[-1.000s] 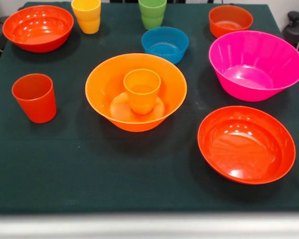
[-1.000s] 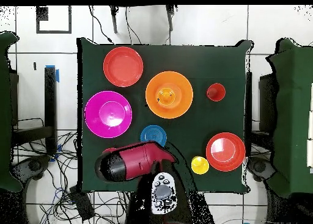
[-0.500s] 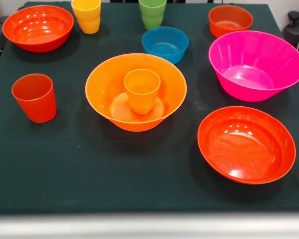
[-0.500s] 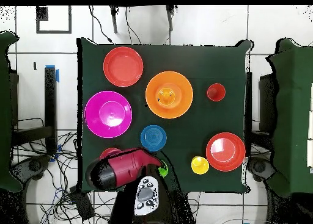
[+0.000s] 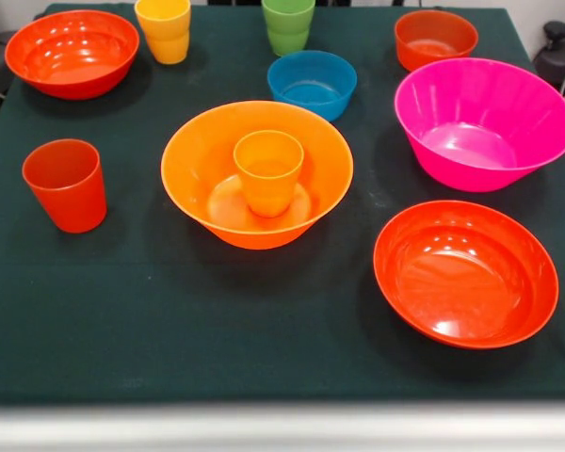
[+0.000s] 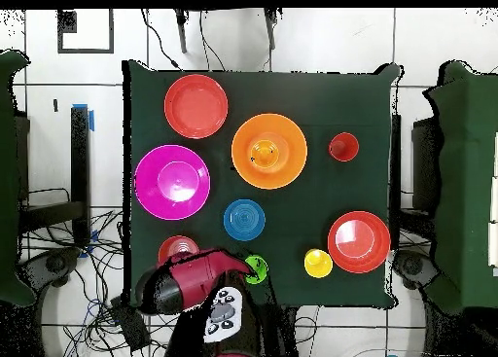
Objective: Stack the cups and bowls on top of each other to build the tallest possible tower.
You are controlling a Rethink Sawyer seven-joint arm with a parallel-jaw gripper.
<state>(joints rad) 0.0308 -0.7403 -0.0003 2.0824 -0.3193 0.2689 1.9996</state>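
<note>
An orange cup [image 5: 268, 169] stands upright inside the large orange bowl [image 5: 198, 160] at the table's middle, a two-piece tower. Each of the others stands alone. These are a red-orange cup [image 5: 65, 185], a yellow cup [image 5: 164, 28], a green cup [image 5: 288, 24] and a small blue bowl [image 5: 312, 83]. So do a small red-orange bowl [image 5: 435, 38], a magenta bowl [image 5: 483, 122] and two wide red-orange bowls [image 5: 465, 273] [image 5: 72, 52]. The front view shows no gripper. In the overhead view my gripper [image 6: 222, 314] is seen only from above, drawn back at the table's bottom edge beside the green cup [image 6: 256, 268].
The dark green cloth [image 5: 169, 320] covers the table. My red arm link [image 6: 185, 280] lies over the table's bottom edge, close to the small red-orange bowl [image 6: 178, 249]. Cables lie on the floor at the lower left [image 6: 97, 295].
The arm has drawn back toward the bottom edge in the overhead view, uncovering the small red-orange bowl and the green cup. The cups and bowls have not moved.
</note>
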